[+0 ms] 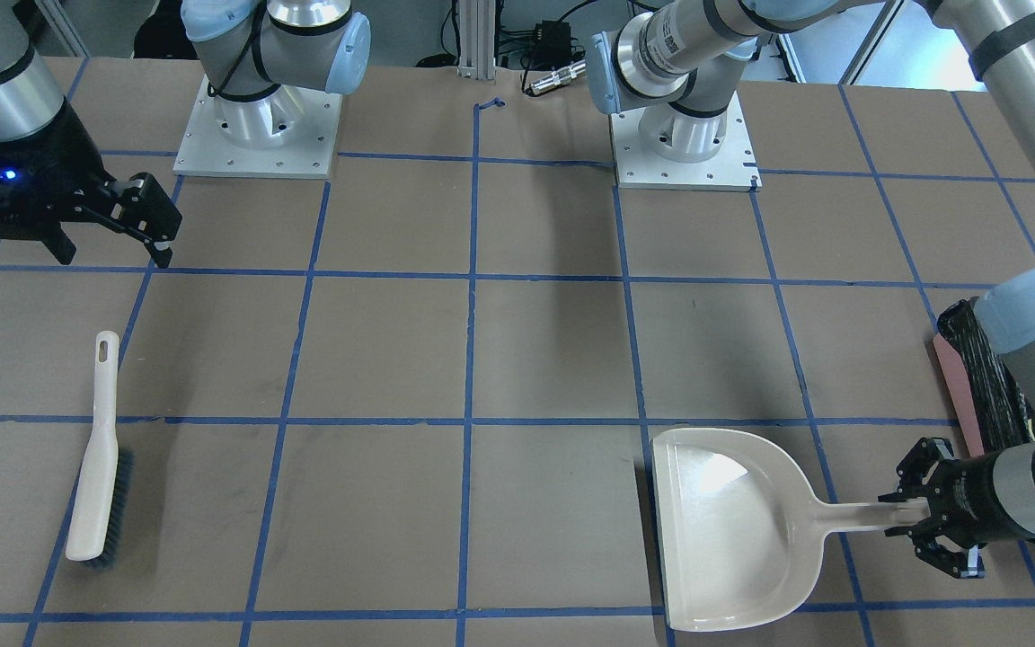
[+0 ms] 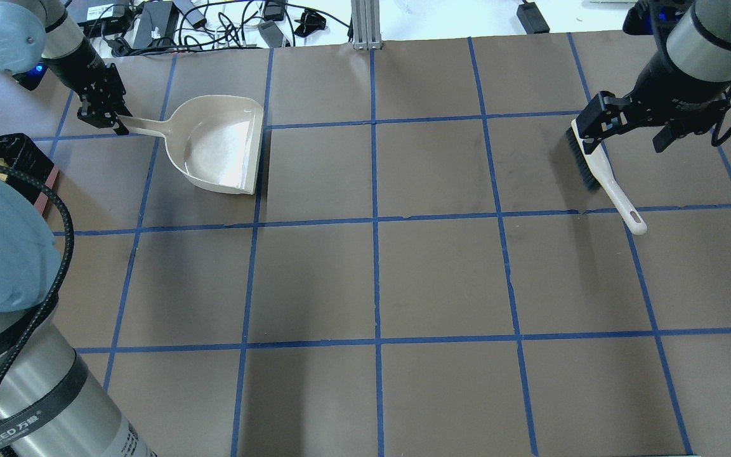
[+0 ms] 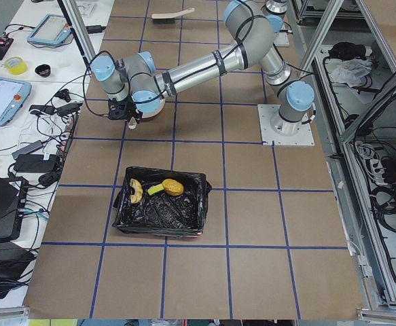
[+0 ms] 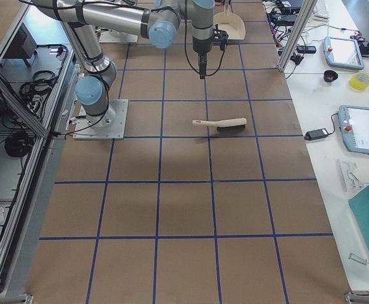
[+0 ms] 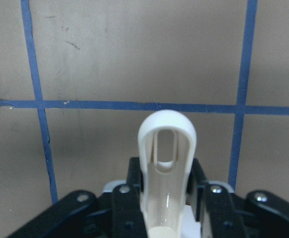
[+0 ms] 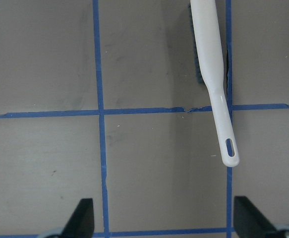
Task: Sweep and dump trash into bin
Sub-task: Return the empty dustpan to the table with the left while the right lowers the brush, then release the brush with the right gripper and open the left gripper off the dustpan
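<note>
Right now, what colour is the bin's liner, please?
Black; the liner shows best in exterior left view.

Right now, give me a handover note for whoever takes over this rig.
Left gripper: fingers shut on the dustpan handle; pan empty, held above the table.
Right gripper: open, empty, off the brush, which lies on the table.
Trash: all three scraps in the bin.
Done: sweep and dump. Left: probably release the dustpan and retract.

Bare table (image 2: 372, 285) is stretching wide across the middle, giving room to pass. The dustpan (image 2: 219, 149) is held up over the edge across from the robot, toward the left end. The bin (image 3: 158, 219) is sitting at that left end, and the brush (image 2: 610, 181) is lying near the far right corner.
</note>
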{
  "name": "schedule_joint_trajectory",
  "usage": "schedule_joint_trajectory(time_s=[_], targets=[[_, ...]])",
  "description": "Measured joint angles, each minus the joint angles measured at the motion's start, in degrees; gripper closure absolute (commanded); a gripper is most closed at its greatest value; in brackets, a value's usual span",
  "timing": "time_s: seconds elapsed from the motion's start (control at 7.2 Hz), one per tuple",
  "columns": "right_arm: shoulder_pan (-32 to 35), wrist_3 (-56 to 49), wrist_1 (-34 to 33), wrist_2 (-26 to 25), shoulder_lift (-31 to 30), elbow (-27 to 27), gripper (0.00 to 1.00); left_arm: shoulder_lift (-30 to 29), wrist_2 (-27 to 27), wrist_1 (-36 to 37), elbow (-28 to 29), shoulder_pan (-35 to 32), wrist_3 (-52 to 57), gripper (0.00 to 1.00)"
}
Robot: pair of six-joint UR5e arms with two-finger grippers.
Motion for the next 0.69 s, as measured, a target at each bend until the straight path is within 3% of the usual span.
schedule_joint_trajectory(time_s=[0.28, 0.69], targets=[[1.0, 5.92, 2.14, 1.89, -0.09, -0.1, 0.0, 0.58, 0.09, 1.89, -2.96, -0.15, 1.66, 1.0], [2.8, 8.77, 2.38, 2.12, 0.55, -0.22, 0.0, 2.78, 0.07, 10.26, -11.37, -0.36, 1.78, 1.0]])
